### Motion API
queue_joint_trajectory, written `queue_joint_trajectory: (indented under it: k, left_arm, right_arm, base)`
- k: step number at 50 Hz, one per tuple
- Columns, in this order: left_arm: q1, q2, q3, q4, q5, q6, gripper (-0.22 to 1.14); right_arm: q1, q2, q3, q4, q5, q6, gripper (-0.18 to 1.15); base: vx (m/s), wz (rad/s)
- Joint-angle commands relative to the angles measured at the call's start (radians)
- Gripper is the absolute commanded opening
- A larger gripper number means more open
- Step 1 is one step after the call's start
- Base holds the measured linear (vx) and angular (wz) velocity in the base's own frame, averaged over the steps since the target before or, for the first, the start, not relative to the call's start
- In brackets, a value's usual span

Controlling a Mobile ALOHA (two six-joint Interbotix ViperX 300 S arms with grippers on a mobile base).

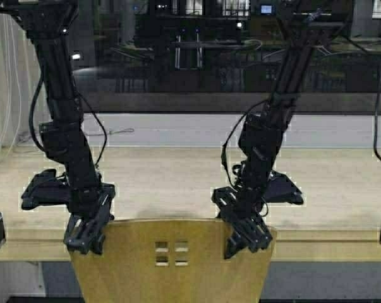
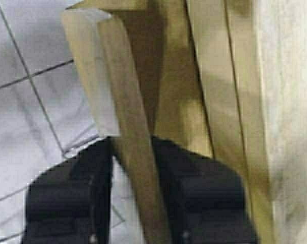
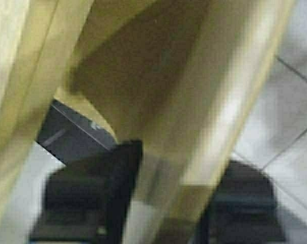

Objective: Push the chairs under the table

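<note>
Both pincers are letting go of the top edge of one chair at the near edge of the counter.

The chair (image 1: pixel 171 262) stands at the near middle, its curved backrest with four small square cut-outs rising just in front of the counter (image 1: pixel 177 183), whose pale top runs left to right across the scene beyond it. The left pincer (image 1: pixel 84 238) is opening around the backrest's top left corner; in the left wrist view its black fingers (image 2: pixel 66 198) sit on either side of the thin wooden edge, with grey floor tiles (image 2: pixel 26 101) beside it. The right pincer (image 1: pixel 246 240) is opening around the top right corner, and in the right wrist view its fingers (image 3: pixel 87 198) likewise straddle the wood. Dark glass (image 1: pixel 196 57) lies beyond the counter's far side.
</note>
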Motion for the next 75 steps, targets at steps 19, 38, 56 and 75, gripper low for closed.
queue_joint_trajectory:
  k: [19,38,56,75]
  left_arm:
    - [0.000,-0.175,0.014,0.003,0.130,0.011,0.79]
    - [0.020,-0.425,0.130,-0.014,0.215,0.075,0.79]
    - [0.020,-0.597,0.213,0.081,0.238,0.244,0.79]
    - [0.020,-0.953,0.333,0.287,0.414,0.802,0.79]
  right_arm:
    - [-0.063,-0.186,0.026,-0.006,0.124,-0.005,1.00]
    - [-0.075,-0.414,0.158,-0.014,0.225,0.000,1.00]
    - [-0.064,-0.529,0.186,-0.160,0.244,-0.014,1.00]
    - [-0.061,-0.827,0.337,-0.847,0.278,-0.066,1.00]
  base:
    - [0.00,0.00]
    - [0.00,0.00]
    - [0.00,-0.01]
    - [-0.01,0.00]
